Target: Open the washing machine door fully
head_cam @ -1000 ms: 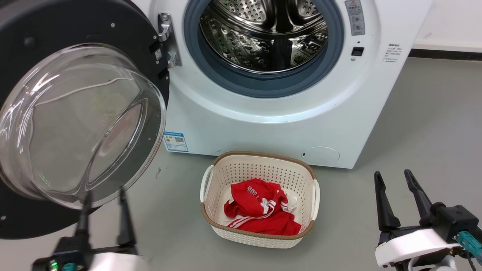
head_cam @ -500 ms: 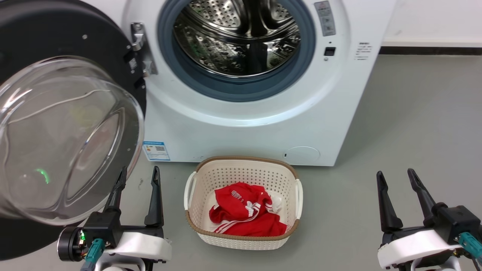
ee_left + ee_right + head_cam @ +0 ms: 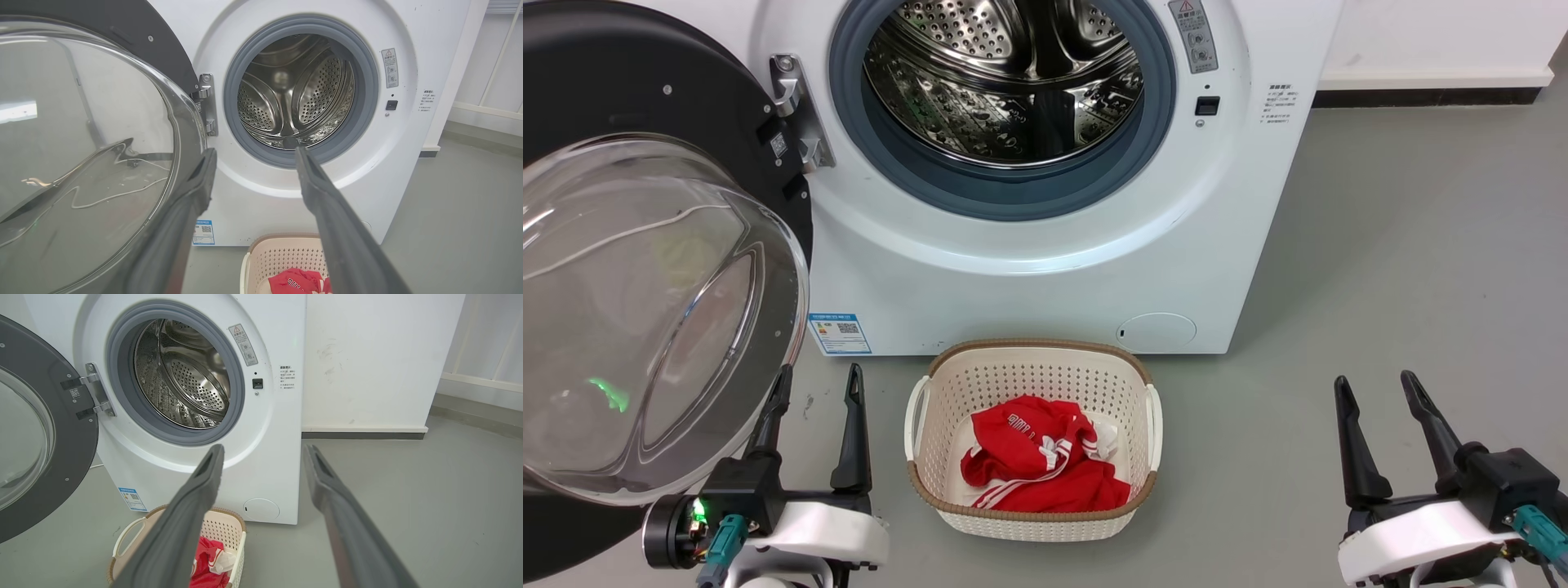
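Head view first: my left gripper (image 3: pixel 818 374) sits low on the left, its two fingers spread with nothing between them. The outer finger is just beside the lower edge of the washing machine door (image 3: pixel 645 269); I cannot tell whether it touches. My right gripper (image 3: pixel 1373 380) is spread and empty too, well apart from everything, over bare floor (image 3: pixel 1405 245).

The door hangs swung out to the left of the washing machine (image 3: pixel 1029 269), its inner face toward me and the clear glass bowl bulging from the black rim. It looks wide open already, though I judge a little swing may be left on the metal hinge (image 3: pixel 792 110).

I expect the door to be heavy and rigid, turning only about that hinge, so any push must follow its arc. The glass looks smooth and curved, probably slippery, and unkind to a hard knock. I would press on the flat black rim at the side far from the hinge, where leverage is best, and not pinch the bowl.

A cream basket (image 3: pixel 1037 347) holding a red garment (image 3: pixel 1037 465) stands on the floor before the machine, just right of my left gripper. It is out of the door's path, but my arm could clip it if I drift right.
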Robot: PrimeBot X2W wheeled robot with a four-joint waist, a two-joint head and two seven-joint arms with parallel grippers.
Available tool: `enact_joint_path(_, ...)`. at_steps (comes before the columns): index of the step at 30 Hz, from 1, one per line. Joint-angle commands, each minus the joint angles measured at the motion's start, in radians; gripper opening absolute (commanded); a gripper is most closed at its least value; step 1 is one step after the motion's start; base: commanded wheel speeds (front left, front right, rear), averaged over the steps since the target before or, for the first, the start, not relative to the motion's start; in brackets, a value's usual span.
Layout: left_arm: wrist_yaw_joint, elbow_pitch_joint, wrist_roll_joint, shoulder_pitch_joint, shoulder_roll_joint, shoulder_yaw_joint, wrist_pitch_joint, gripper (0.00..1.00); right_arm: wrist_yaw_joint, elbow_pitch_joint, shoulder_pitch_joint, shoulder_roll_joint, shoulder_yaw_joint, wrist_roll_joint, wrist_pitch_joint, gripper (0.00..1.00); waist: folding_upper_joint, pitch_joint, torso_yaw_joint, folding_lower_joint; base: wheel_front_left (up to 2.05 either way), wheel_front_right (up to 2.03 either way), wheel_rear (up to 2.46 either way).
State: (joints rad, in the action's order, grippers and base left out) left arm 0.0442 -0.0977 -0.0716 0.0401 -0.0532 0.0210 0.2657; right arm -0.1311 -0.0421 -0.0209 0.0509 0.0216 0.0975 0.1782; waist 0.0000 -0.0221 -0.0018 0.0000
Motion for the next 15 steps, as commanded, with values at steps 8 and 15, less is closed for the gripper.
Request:
enact_joint_path(8,0.004,-0.002,0.006,0.015,-0.001,0.007,-0.002,1.00,0.001,-0.010,0.010,-0.002,-0.001,0.010,0.008,1.00,0.0000,-0.002,-0.001,0.0000,0.00,0.00,0.00)
enact_joint_path(15,0.006,-0.003,0.009,0.016,0.000,0.011,-0.002,1.00,0.001,-0.014,0.013,-0.002,-0.002,0.013,0.010,1.00,0.0000,-0.004,-0.001,0.0000,0.00,0.00,0.00)
